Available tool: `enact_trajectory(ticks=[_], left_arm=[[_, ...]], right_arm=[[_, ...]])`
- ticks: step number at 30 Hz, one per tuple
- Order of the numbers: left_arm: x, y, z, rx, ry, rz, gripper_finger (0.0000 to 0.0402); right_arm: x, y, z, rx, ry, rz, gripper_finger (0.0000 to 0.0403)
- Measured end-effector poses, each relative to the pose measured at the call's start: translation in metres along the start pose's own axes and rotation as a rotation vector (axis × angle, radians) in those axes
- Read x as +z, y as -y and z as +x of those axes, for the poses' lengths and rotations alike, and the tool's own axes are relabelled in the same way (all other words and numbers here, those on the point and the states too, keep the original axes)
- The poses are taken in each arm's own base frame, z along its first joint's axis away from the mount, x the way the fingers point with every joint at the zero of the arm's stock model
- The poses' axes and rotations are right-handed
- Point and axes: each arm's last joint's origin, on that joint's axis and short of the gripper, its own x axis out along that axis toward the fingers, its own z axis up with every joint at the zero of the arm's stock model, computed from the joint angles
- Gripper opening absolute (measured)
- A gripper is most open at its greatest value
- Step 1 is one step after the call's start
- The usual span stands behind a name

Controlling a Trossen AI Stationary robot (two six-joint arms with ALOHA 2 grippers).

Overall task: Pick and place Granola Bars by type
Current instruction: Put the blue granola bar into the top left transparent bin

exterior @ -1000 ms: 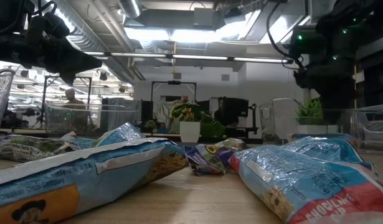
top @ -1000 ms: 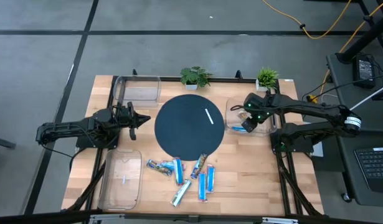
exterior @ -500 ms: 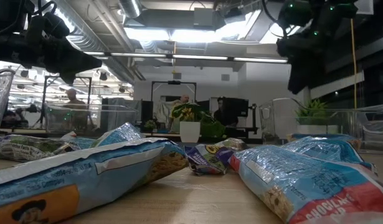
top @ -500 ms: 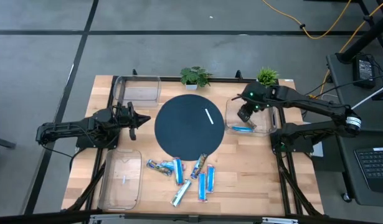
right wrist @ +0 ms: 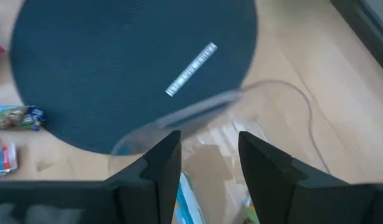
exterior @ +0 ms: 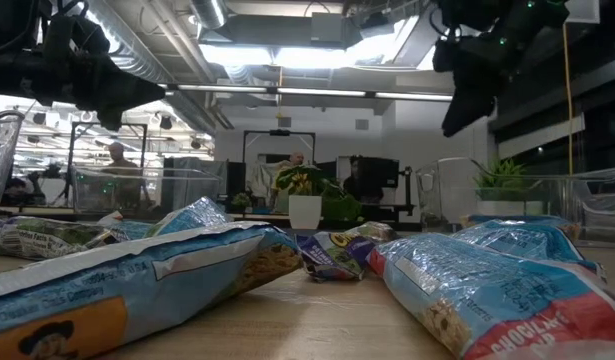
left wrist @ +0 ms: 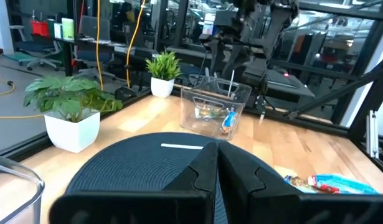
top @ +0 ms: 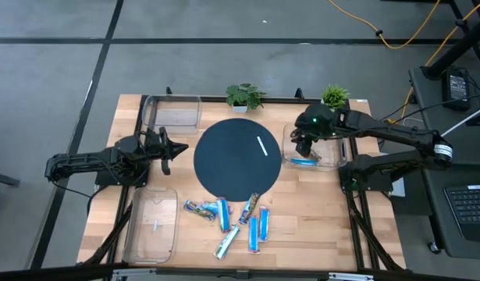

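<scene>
Below the right tool (top: 304, 145), blue granola bar (top: 303, 162), in bin (top: 339, 156)

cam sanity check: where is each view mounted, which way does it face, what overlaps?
High: overhead, straight down on the wooden table; both arms show.
Low: table height, level past the granola bars; arms overhead.
Left wrist: past the shut left gripper across the round black mat.
Right wrist: down past the open right gripper at the clear bin.
Shared: both wrist views see the mat's white mark.
</scene>
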Motion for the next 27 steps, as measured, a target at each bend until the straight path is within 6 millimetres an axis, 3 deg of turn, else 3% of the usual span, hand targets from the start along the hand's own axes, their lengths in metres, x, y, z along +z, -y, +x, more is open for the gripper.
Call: enact_trajectory(ticks=[11,18,22,27], left_arm=[[0.000,0.000,0.000,-0.001,0.002,-0.004,0.0007],[0.007,0.001,0.000,-0.019,0.068,-0.017,0.0006],[0.020,0.005,-0.002,-0.075,0.111,-0.028,0.0006],[0.054,0.014,-0.008,-0.159,0.088,0.009,0.0006]], right_arm=[[0.008,-0.033,-0.001,0.099,0.134,-0.288,0.0162],[0.007,-0.042,-0.002,0.126,0.138,-0.336,0.0162],[0.006,-0.044,-0.002,0.132,0.137,-0.344,0.0162],[0.006,-0.044,-0.002,0.132,0.138,-0.346,0.0162]])
